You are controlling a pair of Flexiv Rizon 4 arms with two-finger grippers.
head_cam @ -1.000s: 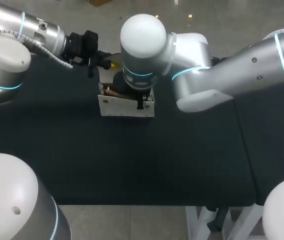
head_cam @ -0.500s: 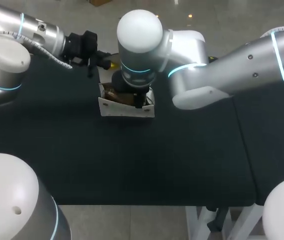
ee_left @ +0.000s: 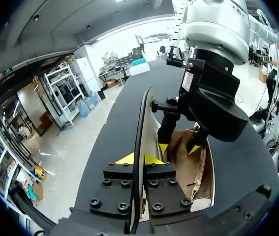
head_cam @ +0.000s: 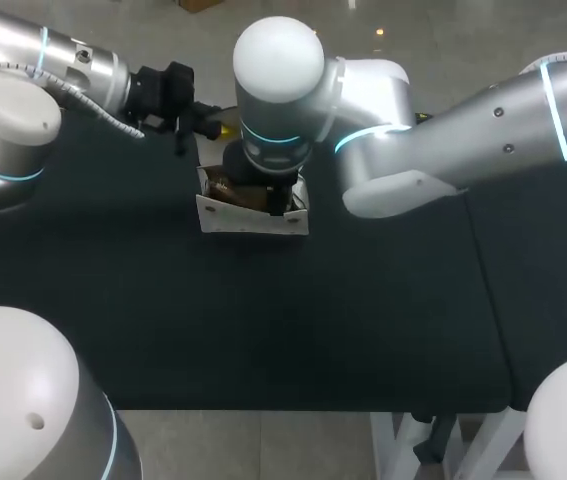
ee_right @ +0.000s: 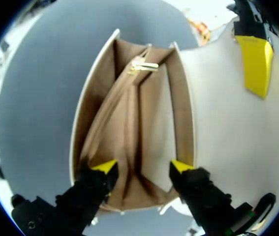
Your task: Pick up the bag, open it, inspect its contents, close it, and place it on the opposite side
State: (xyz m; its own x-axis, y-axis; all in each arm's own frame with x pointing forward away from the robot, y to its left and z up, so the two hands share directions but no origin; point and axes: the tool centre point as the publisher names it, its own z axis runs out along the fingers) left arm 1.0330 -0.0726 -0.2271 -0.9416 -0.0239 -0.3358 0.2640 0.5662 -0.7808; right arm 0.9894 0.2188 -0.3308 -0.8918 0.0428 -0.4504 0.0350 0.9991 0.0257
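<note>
Now the right pincer [ee_right: 143, 167] sits deeper inside the open bag [head_cam: 231, 214] than before.

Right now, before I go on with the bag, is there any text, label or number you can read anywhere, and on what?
None can be read.
White sticker on the body of the right gripper, left wrist view: print too small to read.
Bag: no print shows on it.
</note>
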